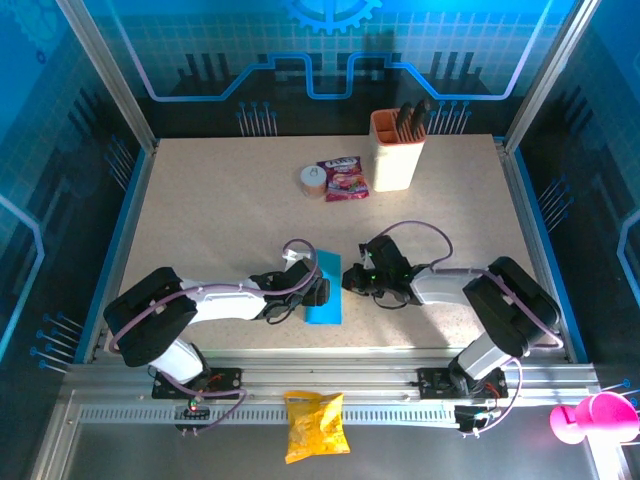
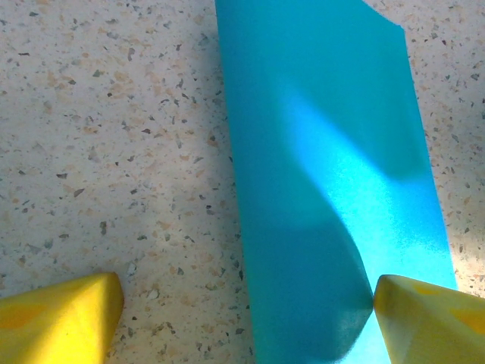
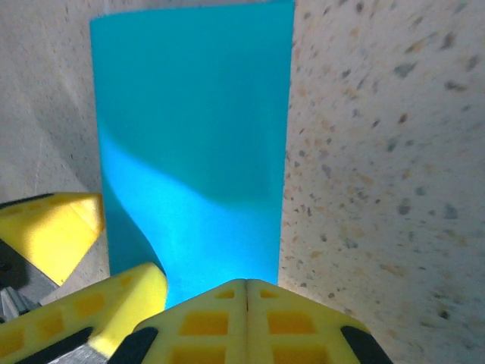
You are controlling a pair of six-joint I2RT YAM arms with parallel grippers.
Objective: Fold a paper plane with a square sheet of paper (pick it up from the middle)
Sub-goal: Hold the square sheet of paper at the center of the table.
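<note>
Square sheet of paper [image 1: 323,290] lies folded into a narrow strip. Right gripper [image 3: 246,287], jaws together, moves with its tip at the strip's edge. Left gripper [image 2: 246,292], jaws apart, straddles one edge of the strip, probably to pinch the crease.

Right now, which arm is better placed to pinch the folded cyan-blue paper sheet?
Left, probably: the left gripper stands open with one finger against the paper sheet; the right gripper is shut at its edge.
</note>
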